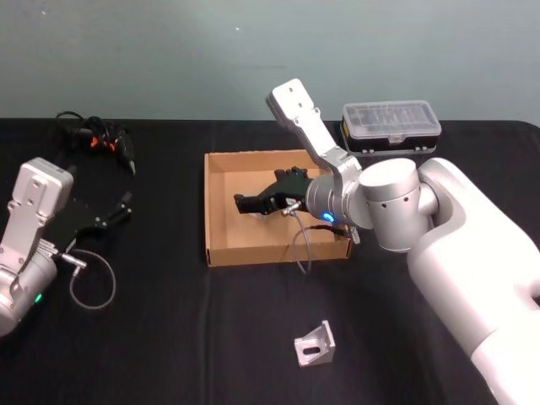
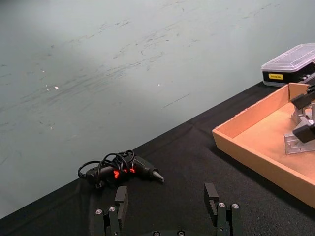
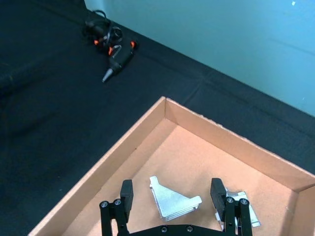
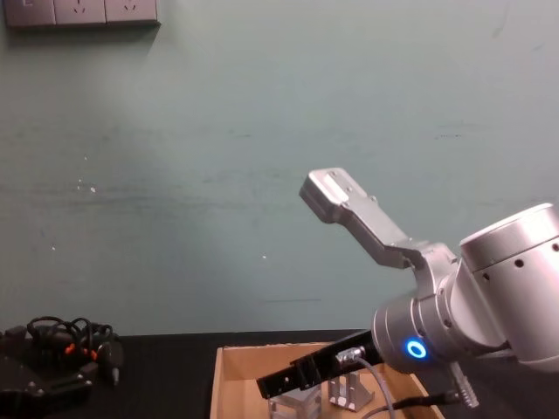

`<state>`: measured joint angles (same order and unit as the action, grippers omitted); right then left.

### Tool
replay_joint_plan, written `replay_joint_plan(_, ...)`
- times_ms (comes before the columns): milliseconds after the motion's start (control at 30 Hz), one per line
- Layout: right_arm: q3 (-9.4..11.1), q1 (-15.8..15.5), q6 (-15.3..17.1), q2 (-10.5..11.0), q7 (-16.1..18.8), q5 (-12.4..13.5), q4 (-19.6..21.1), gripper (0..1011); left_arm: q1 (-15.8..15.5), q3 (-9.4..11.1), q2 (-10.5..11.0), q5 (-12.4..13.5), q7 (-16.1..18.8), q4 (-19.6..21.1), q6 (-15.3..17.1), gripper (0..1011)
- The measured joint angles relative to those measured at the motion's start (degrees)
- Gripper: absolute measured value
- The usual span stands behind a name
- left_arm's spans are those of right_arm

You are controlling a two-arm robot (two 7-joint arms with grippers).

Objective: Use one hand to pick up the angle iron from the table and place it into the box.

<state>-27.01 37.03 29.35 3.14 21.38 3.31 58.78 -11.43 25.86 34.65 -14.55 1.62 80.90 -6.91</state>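
Two pieces rest in the box (image 1: 253,256): one angle iron (image 3: 173,202) under the right gripper (image 3: 172,191), whose fingers (image 3: 127,192) are spread wide and hold nothing, and a second angle iron (image 3: 250,215) just beside it. A third angle iron (image 1: 315,344) lies on the table (image 1: 169,337) in front of the box, with the left gripper (image 2: 166,196), open and empty, parked at left.

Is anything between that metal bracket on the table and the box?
Nothing rests on the table between the angle iron and the box. Only the box's low front wall and the right arm's drooping cable lie that way. The open right gripper hangs over the box; the left gripper is parked left.
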Motion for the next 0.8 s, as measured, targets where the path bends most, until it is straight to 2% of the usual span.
replay_joint_plan(167, 0.0, -2.5, 1.1, 1.6, -0.4, -0.6, 6.3, 1004, 0.0, 0.0, 0.0, 0.0, 0.0, 0.0, 0.0, 1012)
replay_joint_plan(300, 0.2, -4.5, 3.2, 3.2, -0.2, -0.9, 11.6, 1004, 0.0, 0.0, 0.0, 0.0, 0.0, 0.0, 0.0, 1011)
replay_joint_plan(333, 0.3, -5.5, 4.5, 4.2, 0.4, -0.9, 14.4, 1004, 0.0, 0.0, 0.0, 0.0, 0.0, 0.0, 0.0, 1011)
replay_joint_plan(400, 0.4, -6.6, 5.6, 5.4, 1.2, -0.8, 17.2, 1004, 0.0, 0.0, 0.0, 0.0, 0.0, 0.0, 0.0, 1011)
replay_joint_plan(433, 0.6, -7.9, 6.5, 6.6, 2.0, -0.5, 19.9, 1004, 0.0, 0.0, 0.0, 0.0, 0.0, 0.0, 0.0, 1011)
replay_joint_plan(533, 0.7, -9.7, 7.7, 8.5, 3.2, 0.0, 23.9, 1004, 0.0, 0.0, 0.0, 0.0, 0.0, 0.0, 0.0, 1011)
replay_joint_plan(633, 1.2, -13.2, 9.5, 12.2, 5.4, 1.2, 30.6, 1004, 0.0, 0.0, 0.0, 0.0, 0.0, 0.0, 0.0, 1011)
replay_joint_plan(667, 1.3, -13.7, 9.9, 12.8, 5.8, 1.4, 31.5, 1004, 0.0, 0.0, 0.0, 0.0, 0.0, 0.0, 0.0, 1011)
replay_joint_plan(700, 1.4, -15.2, 10.6, 14.6, 6.8, 2.0, 34.1, 1004, 0.0, 0.0, 0.0, 0.0, 0.0, 0.0, 0.0, 1011)
replay_joint_plan(800, 1.8, -17.2, 11.4, 17.0, 8.2, 3.0, 37.4, 1004, 0.0, 0.0, 0.0, 0.0, 0.0, 0.0, 0.0, 1011)
